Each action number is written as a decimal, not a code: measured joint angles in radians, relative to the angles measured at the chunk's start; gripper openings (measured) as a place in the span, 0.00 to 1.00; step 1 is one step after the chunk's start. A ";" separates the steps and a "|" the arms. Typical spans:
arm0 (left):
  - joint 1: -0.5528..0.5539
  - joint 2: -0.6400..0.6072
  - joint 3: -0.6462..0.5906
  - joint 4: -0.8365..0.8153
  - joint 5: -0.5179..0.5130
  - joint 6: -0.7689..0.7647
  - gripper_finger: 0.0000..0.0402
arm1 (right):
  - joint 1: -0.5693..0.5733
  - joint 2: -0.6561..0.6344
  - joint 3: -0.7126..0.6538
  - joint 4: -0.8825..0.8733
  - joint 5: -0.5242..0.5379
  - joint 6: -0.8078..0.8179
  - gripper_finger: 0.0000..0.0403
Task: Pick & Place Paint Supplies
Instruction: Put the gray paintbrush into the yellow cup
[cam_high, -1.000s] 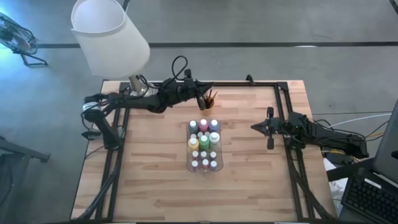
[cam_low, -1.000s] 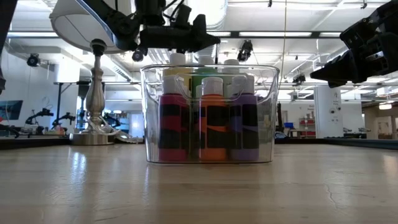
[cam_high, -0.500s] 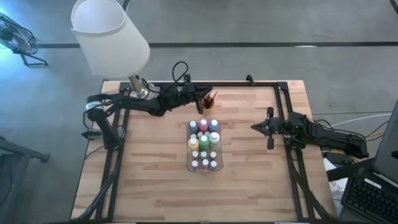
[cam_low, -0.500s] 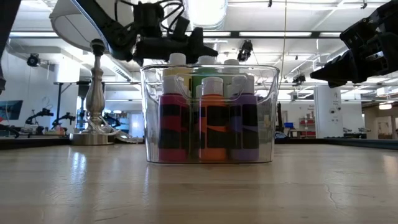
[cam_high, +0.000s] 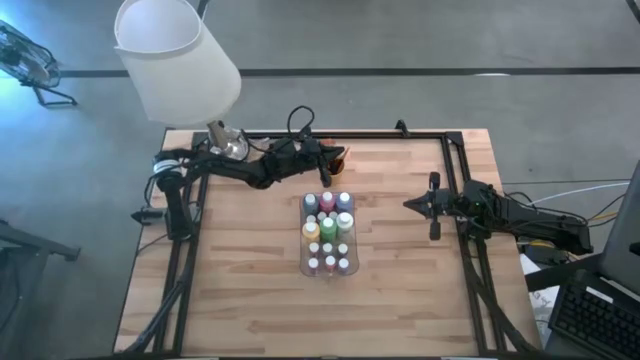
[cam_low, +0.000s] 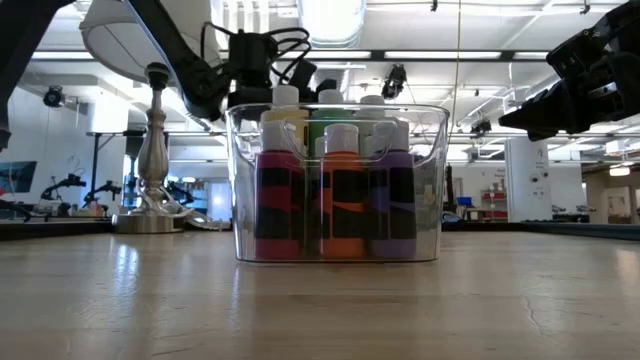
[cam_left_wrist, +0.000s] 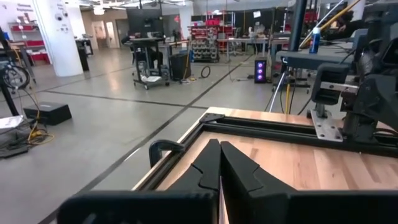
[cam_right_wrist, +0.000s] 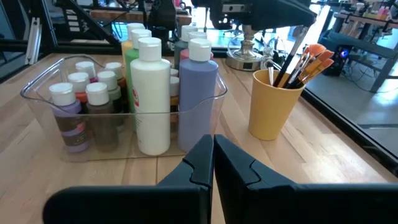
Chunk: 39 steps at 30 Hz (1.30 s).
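Several paint bottles (cam_high: 328, 225) in mixed colours stand upright in a clear tray (cam_right_wrist: 37, 93) at the table's middle. A yellow cup (cam_right_wrist: 270, 109) behind the tray, toward the far edge, has paintbrushes (cam_right_wrist: 305, 59) standing in it. My left gripper (cam_high: 332, 158) is shut and level just over the cup and partly hides it from above. Nothing shows between its fingers (cam_left_wrist: 219, 146). My right gripper (cam_high: 408, 204) waits shut above the table, to the right of the tray. My left gripper hangs shut right above the brushes' upper ends (cam_right_wrist: 303, 37). I cannot tell whether it touches them.
A lamp with a white shade (cam_high: 175, 60) stands on its metal foot (cam_low: 150, 215) at the far left corner. A black frame (cam_left_wrist: 186, 134) runs along the table's edges. Bare wood lies in front of the tray and on both sides of it.
My left gripper has sunk toward the yellow cup, from above the tray's rim down to the level of the bottle caps. It has stayed shut and level.
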<state>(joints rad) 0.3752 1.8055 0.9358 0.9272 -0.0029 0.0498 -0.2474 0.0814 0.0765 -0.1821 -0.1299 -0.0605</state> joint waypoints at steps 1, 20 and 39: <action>0.000 0.001 -0.001 -0.002 0.000 0.000 0.01 | 0.000 0.000 0.000 0.000 0.000 0.000 0.02; 0.001 0.063 -0.009 -0.051 0.001 -0.029 0.02 | 0.000 0.000 0.000 0.000 0.000 0.000 0.02; 0.002 0.062 -0.010 -0.116 0.001 -0.031 0.05 | 0.000 0.000 0.000 0.000 0.000 0.000 0.02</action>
<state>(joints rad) 0.3771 1.8671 0.9260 0.8112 -0.0021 0.0185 -0.2470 0.0814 0.0765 -0.1818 -0.1299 -0.0605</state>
